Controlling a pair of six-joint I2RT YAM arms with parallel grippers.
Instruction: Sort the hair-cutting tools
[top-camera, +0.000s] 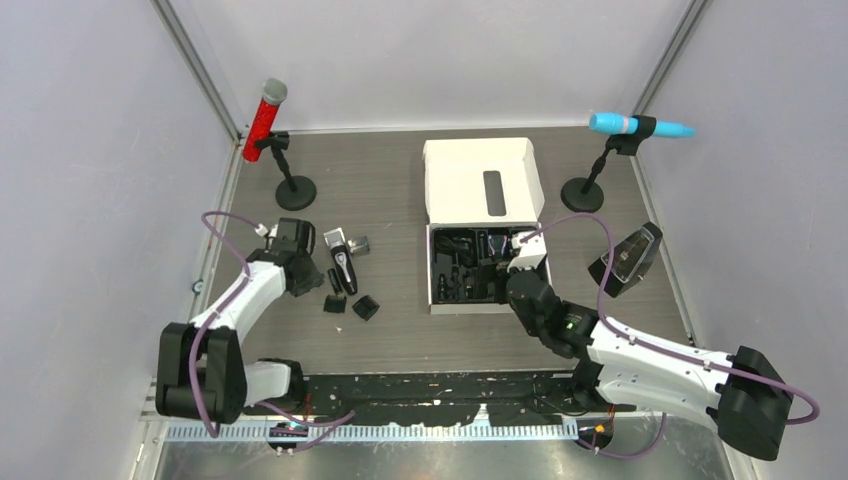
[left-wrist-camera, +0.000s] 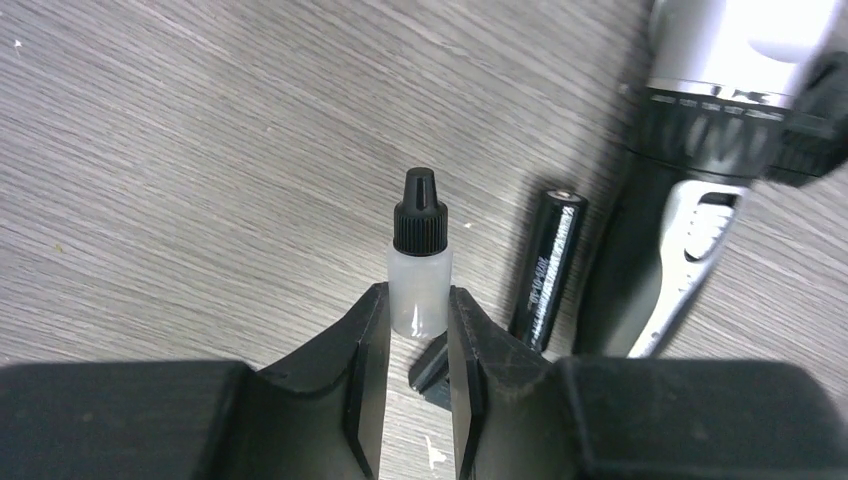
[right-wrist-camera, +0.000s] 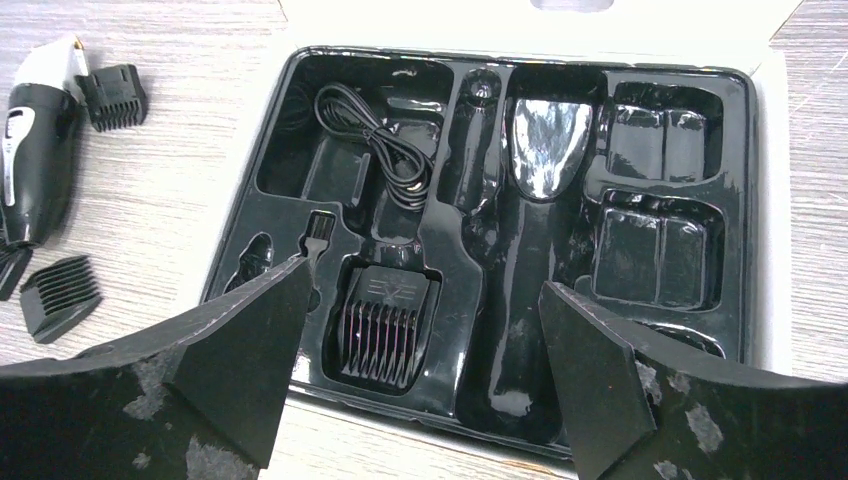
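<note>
Black left gripper (left-wrist-camera: 418, 297): closed on the sides of a small translucent bottle (left-wrist-camera: 420, 268) with a black cap, on the wood-grain counter (left-wrist-camera: 200, 150).
Battery (left-wrist-camera: 548, 265): just right of the bottle, beside the clipper.
Clipper (top-camera: 343, 268): on the counter, left of the white box (top-camera: 478, 170).
Loose combs (top-camera: 365, 308): two near the clipper's near end.
Tray (right-wrist-camera: 455, 250): holds one comb (right-wrist-camera: 385, 325) and a coiled cable (right-wrist-camera: 375, 140).
Right gripper (right-wrist-camera: 422, 280): jaws wide apart, holding nothing, over the tray.

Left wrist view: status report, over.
Left gripper straddles small bottle, grip unconfirmed. Right gripper open over tray. Clipper on table; battery lies between it and bottle.
</note>
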